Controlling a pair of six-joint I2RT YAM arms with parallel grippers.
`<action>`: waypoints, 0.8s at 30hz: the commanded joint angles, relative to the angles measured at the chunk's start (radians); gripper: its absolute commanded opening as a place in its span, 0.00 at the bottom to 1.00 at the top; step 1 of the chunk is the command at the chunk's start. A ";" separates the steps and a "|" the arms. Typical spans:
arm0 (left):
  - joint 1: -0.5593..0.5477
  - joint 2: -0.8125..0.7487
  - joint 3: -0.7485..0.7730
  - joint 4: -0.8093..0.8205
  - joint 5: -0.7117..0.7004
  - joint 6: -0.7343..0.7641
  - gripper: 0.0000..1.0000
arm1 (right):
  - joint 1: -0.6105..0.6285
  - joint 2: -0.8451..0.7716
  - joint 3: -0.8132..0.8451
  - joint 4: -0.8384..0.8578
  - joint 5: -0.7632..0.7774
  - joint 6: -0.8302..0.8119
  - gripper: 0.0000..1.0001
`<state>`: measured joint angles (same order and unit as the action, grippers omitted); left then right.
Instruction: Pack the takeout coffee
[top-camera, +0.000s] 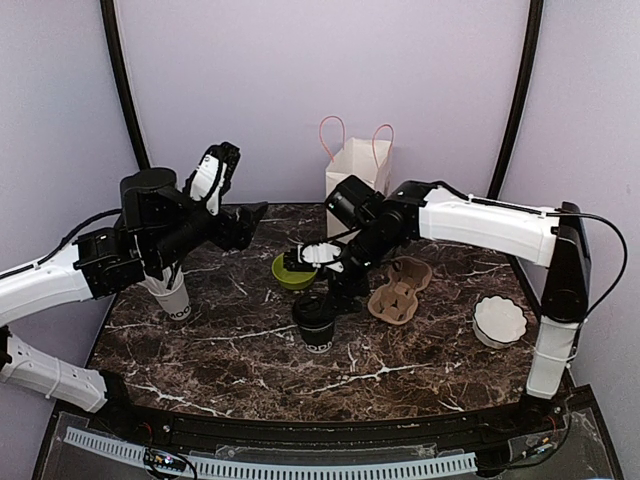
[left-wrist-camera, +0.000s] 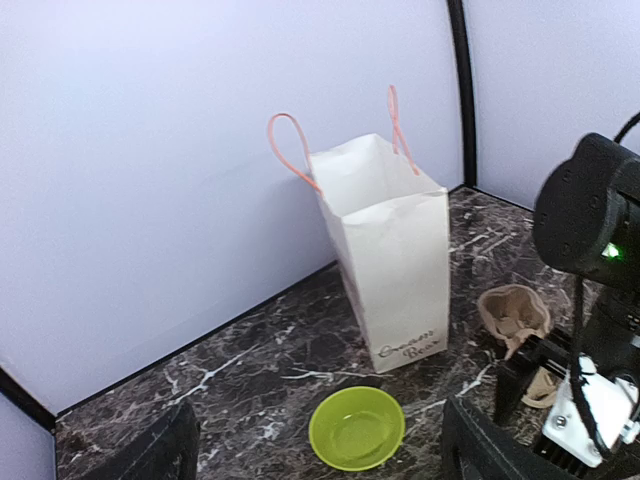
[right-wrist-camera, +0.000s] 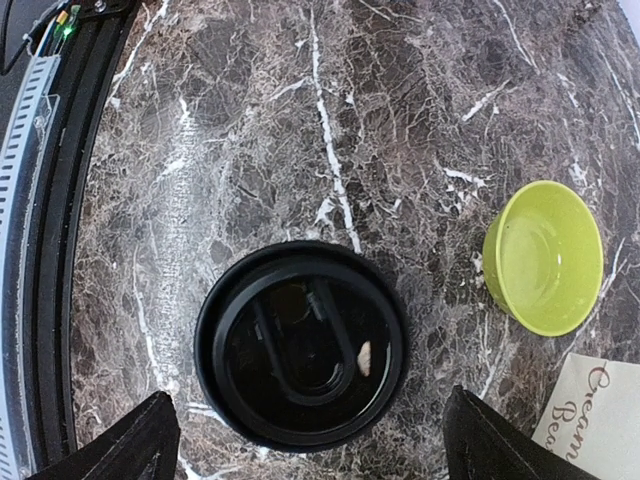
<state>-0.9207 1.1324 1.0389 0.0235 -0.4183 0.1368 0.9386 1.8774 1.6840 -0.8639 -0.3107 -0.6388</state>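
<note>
The takeout coffee (top-camera: 315, 322) is a black paper cup with its black lid on, standing at the table's middle front. In the right wrist view the lid (right-wrist-camera: 300, 345) fills the centre, seen from straight above. My right gripper (top-camera: 338, 285) hovers just above the cup, open, with its fingertips (right-wrist-camera: 135, 440) on either side of the lid and apart from it. My left gripper (top-camera: 248, 218) is raised over the table's left side, open and empty. Its wrist view looks at the white paper bag (left-wrist-camera: 390, 250).
The white paper bag (top-camera: 357, 170) with pink handles stands open at the back centre. A lime-green bowl (top-camera: 291, 271) sits behind the cup. A brown cardboard cup carrier (top-camera: 400, 288) lies to the right. A white fluted dish (top-camera: 499, 320) is far right. A white printed cup (top-camera: 173, 298) stands left.
</note>
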 joint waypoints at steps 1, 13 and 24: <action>0.041 -0.041 -0.061 0.135 -0.166 0.072 0.87 | 0.028 0.042 0.080 -0.073 0.000 -0.021 0.93; 0.070 -0.071 -0.092 0.182 -0.198 0.084 0.87 | 0.040 0.087 0.096 -0.103 0.010 -0.027 0.93; 0.079 -0.063 -0.084 0.170 -0.194 0.081 0.88 | 0.055 0.095 0.079 -0.097 0.034 -0.020 0.89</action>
<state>-0.8490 1.0840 0.9588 0.1646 -0.6003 0.2100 0.9833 1.9709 1.7554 -0.9512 -0.2890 -0.6575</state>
